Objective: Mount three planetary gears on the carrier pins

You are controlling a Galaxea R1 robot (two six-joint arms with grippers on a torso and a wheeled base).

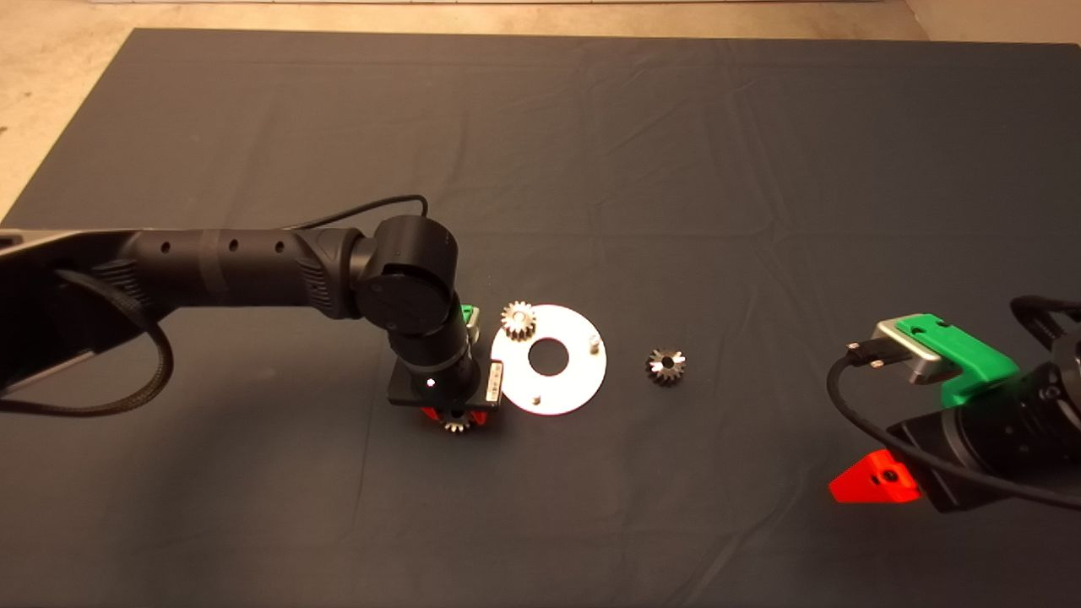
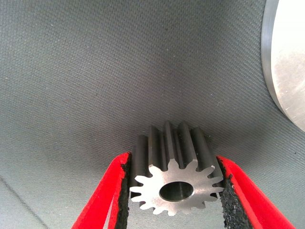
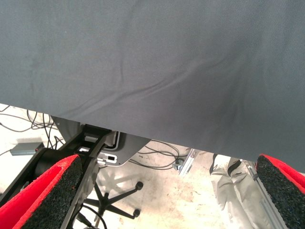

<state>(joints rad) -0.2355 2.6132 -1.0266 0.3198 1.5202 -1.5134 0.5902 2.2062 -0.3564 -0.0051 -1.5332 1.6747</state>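
Left gripper (image 2: pixel 175 191) clamps one planetary gear (image 2: pixel 174 177) between its narrowed jaws.

Both black pads (image 2: pixel 125 191) press the teeth of this silvery gear, its round bore facing the wrist camera, just beside the white disc (image 1: pixel 567 384). Off the jaws' far side, a second gear (image 1: pixel 518 320) sits on the disc, two bare carrier pins (image 1: pixel 594 342) stand upright, and a third gear (image 1: pixel 665 366) lies on the mat (image 1: pixel 591 152) beyond. The right gripper (image 3: pixel 167 191) waits with jaws wide, holding nothing.

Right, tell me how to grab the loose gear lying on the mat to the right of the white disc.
Come straight down on that gear and pinch across its toothed rim. It lies flat, bore up, apart from the white disc, so both flanks are free. The open right gripper, parked nearby, probably has the shorter path.
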